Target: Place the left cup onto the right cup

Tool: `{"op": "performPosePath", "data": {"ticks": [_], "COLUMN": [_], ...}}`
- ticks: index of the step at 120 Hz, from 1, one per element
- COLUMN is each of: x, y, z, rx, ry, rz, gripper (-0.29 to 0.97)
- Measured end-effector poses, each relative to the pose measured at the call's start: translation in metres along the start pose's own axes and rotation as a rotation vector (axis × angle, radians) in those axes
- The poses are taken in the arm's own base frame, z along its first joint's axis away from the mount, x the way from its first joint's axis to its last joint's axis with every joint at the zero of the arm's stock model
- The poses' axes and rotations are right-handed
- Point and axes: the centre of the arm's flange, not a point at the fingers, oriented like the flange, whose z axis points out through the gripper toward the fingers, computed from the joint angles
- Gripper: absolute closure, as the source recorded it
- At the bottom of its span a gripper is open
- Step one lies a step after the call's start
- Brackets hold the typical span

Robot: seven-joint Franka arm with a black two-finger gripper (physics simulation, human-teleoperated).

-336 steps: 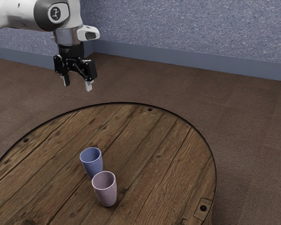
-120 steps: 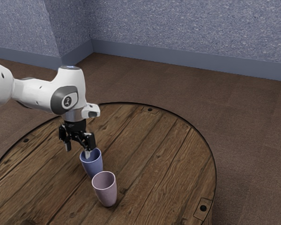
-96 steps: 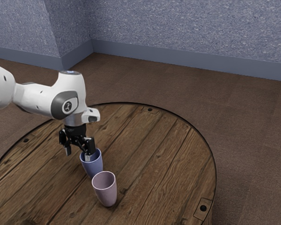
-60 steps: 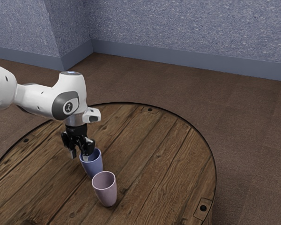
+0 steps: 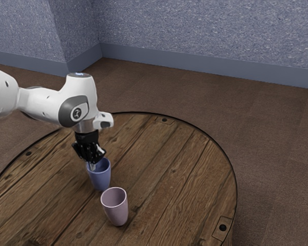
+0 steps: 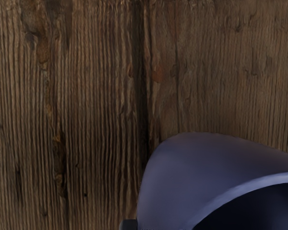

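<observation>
A blue cup (image 5: 99, 177) stands upright on the round wooden table (image 5: 169, 164), at the exterior view's left of centre. My gripper (image 5: 94, 160) reaches down from above and is shut on the cup's rim wall, on its far left side. A pink cup (image 5: 114, 206) stands upright just in front of the blue one, slightly toward the exterior view's right, a small gap apart. In the wrist view the blue cup (image 6: 206, 177) sits large and close under my hand, over wood planks (image 6: 77, 96).
The table's curved dark rim (image 5: 231, 174) runs along the exterior view's right, with a metal bracket (image 5: 222, 227) near the front edge. Brown floor and a grey-blue wall lie behind. Bare planks stretch to the right of both cups.
My hand came down from high above the table to the blue cup. The fingers straddled the rim and have drawn together on it. The cup now sits slightly higher in the view.
</observation>
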Motion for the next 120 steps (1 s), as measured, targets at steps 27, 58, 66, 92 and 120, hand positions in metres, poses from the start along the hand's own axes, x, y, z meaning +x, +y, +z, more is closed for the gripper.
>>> {"op": "performPosePath", "data": {"ticks": [27, 58, 66, 92, 120], "x": [0.015, 0.029, 0.032, 0.028, -0.006], "y": [-0.002, 0.002, 0.013, 0.055, 0.102], "z": [-0.064, -0.145, -0.167, -0.191, -0.209], "rx": [0.011, 0.008, 0.004, 0.0, -0.001], "ry": [0.085, 0.149, 0.166, 0.15, 0.151], "rz": [-0.003, -0.003, 0.014, 0.08, 0.152], "gripper": [0.78, 0.79, 0.79, 0.79, 0.79]}}
